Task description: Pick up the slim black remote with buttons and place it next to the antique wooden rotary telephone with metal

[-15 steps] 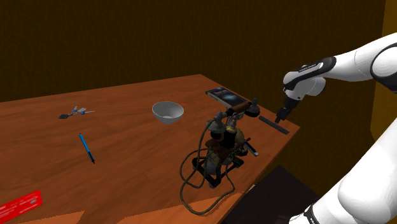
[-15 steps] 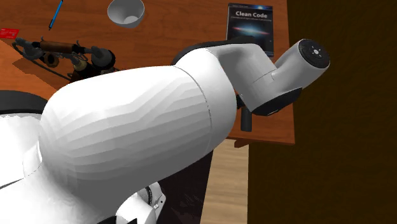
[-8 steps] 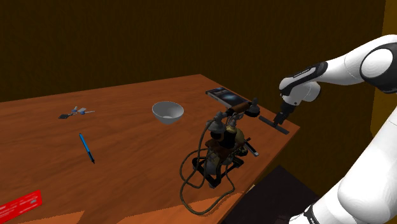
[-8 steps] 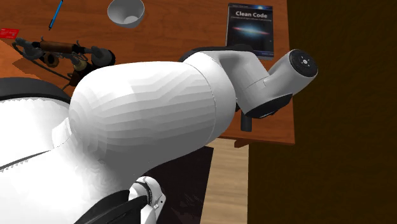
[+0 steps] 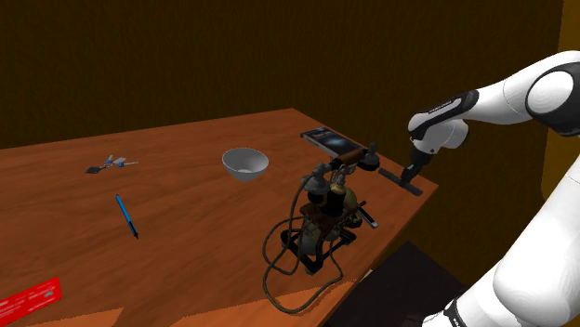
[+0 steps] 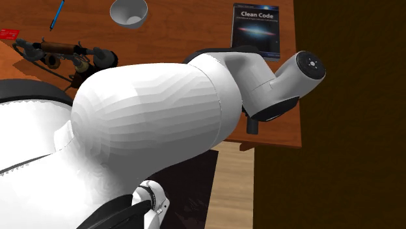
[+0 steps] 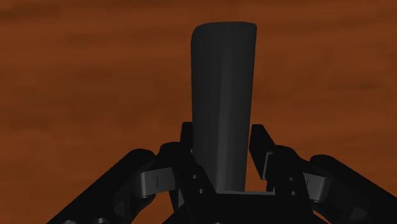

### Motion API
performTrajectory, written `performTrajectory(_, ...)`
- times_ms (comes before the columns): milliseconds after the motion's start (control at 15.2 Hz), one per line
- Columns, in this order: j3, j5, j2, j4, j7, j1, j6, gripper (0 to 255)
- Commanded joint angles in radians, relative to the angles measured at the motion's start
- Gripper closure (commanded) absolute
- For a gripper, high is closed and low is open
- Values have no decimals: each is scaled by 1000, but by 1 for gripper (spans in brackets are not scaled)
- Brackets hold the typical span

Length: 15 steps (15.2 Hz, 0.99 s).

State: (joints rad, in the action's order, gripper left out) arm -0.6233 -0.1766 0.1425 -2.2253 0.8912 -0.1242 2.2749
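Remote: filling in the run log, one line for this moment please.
gripper shut on remote | remote lying on table | telephone apart

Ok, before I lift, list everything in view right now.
table: one, reddish-brown wood, under everything
remote: one, black, flat on the table near its edge at the shoulder view's right
telephone: one, brown and dark, looped cord, at the table's near edge
bowl: one, white, behind the telephone
book: one, dark cover, far corner
pen: one, blue, shoulder view's left
small grey item: one, far left
red flat item: one, lower left
arm: one, white
gripper: one, black, clasping the remote
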Motion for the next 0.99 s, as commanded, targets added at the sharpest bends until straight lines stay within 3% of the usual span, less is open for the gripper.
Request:
performTrajectory(0, 2, -1, 1, -2, 0, 1, -2, 255)
performTrajectory(462, 2, -1, 1, -2, 0, 1, -2, 255)
performTrajectory(924, -9, 60, -68, 29, -46, 12, -86, 255)
